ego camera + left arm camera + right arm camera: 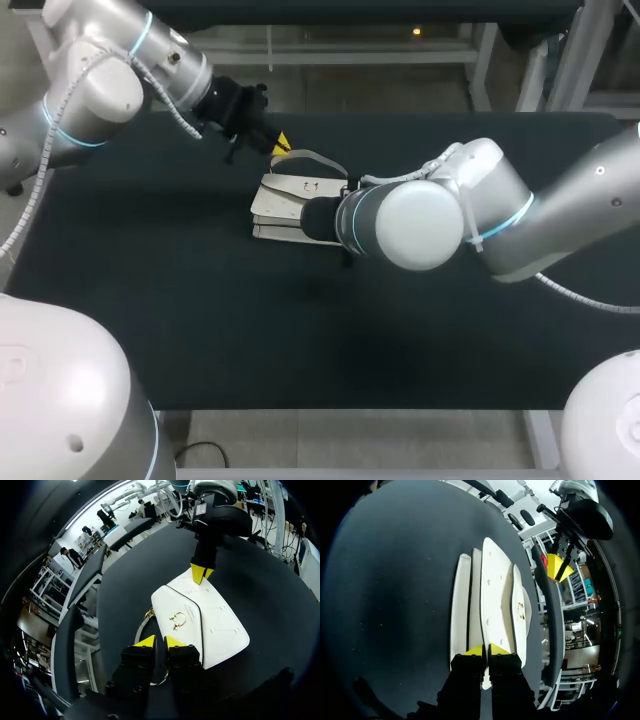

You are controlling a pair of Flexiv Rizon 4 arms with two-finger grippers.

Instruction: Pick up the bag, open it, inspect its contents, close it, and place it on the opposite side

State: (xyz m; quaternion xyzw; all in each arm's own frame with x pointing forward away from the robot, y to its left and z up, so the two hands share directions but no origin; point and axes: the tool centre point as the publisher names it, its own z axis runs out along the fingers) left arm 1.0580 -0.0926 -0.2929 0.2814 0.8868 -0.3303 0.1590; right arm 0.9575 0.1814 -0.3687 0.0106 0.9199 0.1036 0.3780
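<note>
The white bag (215, 615) is clamped at its edge by the right claw (486, 650); the left claw (160, 641) is held together; the flap print cannot be read.

Handbag (215, 625): white, smooth leather look, faint stitched quilting. Clasp (176, 621): shiny gold metal. Table (180, 320): dark, matt, finely textured.

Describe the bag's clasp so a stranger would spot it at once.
On the dark table lies a white bag. On the middle of its front flap sits the clasp, small and gold, the only metal on the flap's face.
</note>
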